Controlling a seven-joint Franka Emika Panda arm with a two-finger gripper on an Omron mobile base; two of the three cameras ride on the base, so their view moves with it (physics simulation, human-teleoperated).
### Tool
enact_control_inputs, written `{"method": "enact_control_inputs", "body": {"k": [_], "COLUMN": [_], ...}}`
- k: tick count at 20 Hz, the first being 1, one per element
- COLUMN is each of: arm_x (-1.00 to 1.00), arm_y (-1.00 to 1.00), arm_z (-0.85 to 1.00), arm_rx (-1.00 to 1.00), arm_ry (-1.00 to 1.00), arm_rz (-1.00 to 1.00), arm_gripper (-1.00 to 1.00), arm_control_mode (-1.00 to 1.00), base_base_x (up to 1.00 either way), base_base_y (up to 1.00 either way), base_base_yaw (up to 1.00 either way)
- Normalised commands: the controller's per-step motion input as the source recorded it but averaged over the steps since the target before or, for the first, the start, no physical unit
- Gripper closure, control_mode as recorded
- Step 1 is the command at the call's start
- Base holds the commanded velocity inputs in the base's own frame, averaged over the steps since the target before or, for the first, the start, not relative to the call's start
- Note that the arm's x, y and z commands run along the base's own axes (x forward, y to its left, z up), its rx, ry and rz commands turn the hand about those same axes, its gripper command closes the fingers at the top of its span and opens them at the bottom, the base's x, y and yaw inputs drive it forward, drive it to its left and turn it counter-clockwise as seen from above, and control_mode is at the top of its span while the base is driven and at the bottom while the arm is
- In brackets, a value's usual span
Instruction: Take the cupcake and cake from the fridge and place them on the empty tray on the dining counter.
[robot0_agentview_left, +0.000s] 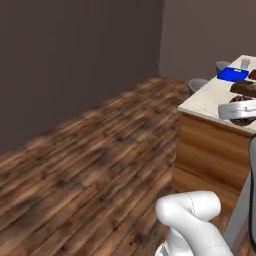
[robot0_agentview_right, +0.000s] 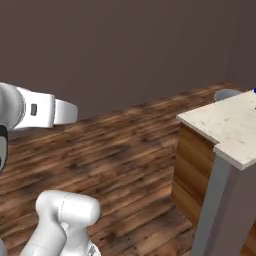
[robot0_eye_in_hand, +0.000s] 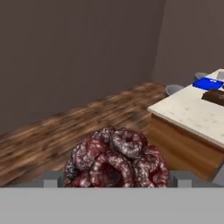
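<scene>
In the hand view a lumpy, dark red cake (robot0_eye_in_hand: 117, 159) sits between my two finger tips, with my gripper (robot0_eye_in_hand: 117, 179) shut on it. In the left base view the white hand (robot0_agentview_left: 238, 110) hangs in front of the near end of the dining counter (robot0_agentview_left: 205, 102), and bits of the dark red cake (robot0_agentview_left: 243, 120) show around it. The bright blue tray (robot0_agentview_left: 232, 74) lies farther back on the beige stone top, and also appears as the blue tray (robot0_eye_in_hand: 208, 83) in the hand view. The cupcake and the fridge are out of view.
A dark brown tray (robot0_agentview_left: 244, 87) lies on the counter between the blue tray and my hand. Grey stools (robot0_agentview_left: 199, 84) stand at the counter's far side. The counter's wooden end panel (robot0_agentview_left: 200, 145) faces an open wooden floor (robot0_agentview_left: 100, 160), with dark walls behind.
</scene>
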Motion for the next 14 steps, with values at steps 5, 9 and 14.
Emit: {"method": "enact_control_inputs", "body": {"k": [5,9,14], "arm_x": [0.0,0.0,0.0], "arm_y": [0.0,0.0,0.0], "arm_z": [0.0,0.0,0.0], "arm_rx": [0.0,0.0,0.0], "arm_ry": [0.0,0.0,0.0], "arm_rz": [0.0,0.0,0.0], "arm_gripper": [1.0,1.0,1.0], "arm_control_mode": [1.0,1.0,1.0], "base_base_x": [1.0,1.0,0.97], "base_base_y": [0.77,0.83,0.9], "base_base_yaw": [-0.77,-0.73,-0.68]}}
